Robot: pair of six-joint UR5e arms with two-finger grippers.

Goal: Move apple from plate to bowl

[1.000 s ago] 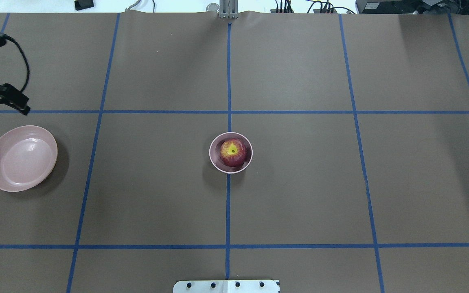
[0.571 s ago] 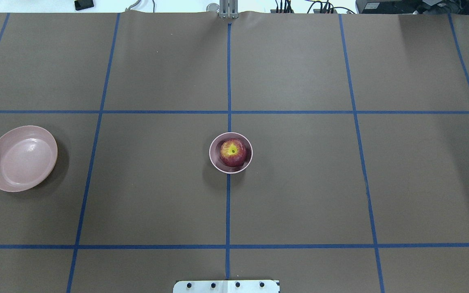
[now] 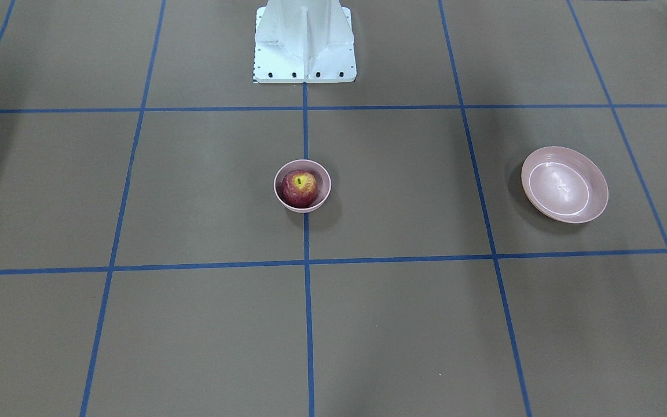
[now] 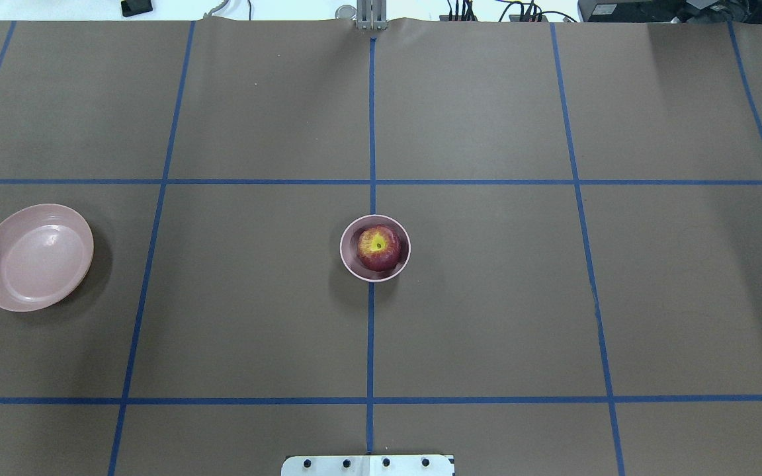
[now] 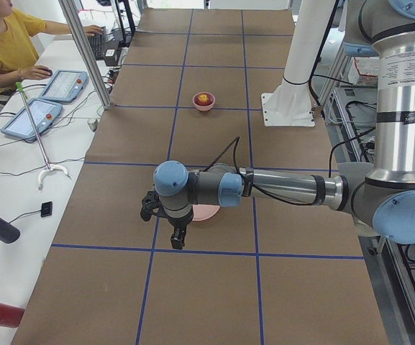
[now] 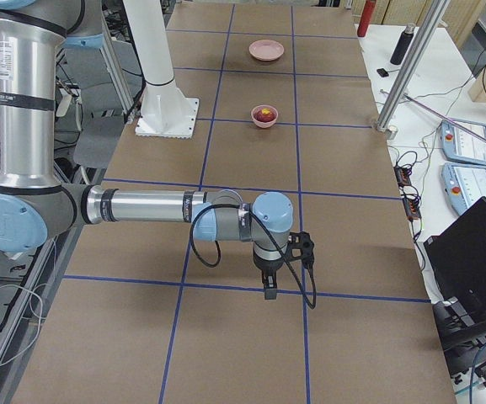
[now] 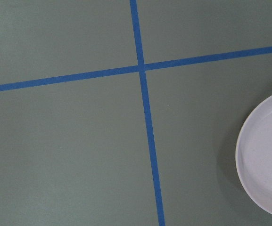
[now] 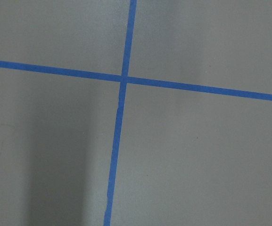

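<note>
The dark-red apple (image 4: 379,247) with its yellow patch sits inside the small deep pink bowl (image 4: 349,233) at the table's middle; both also show in the front-facing view, the apple (image 3: 299,187) in the bowl (image 3: 324,180). The wide pink plate (image 4: 35,258) lies empty at the left, and its rim shows in the left wrist view (image 7: 267,165). My left gripper (image 5: 176,237) hangs just beside the plate (image 5: 208,213), still over the table. My right gripper (image 6: 269,289) hangs over bare table far from the bowl. I cannot tell whether either is open or shut.
The robot's white base (image 3: 304,40) stands at the near edge behind the bowl. Blue tape lines cross the brown table. An operator (image 5: 6,43) sits at a side bench with tablets. A post (image 6: 407,63) stands at the table's far edge.
The left gripper, at the overhead view's left edge one second ago, has moved out of that view. The apple, bowl and plate have not moved.
</note>
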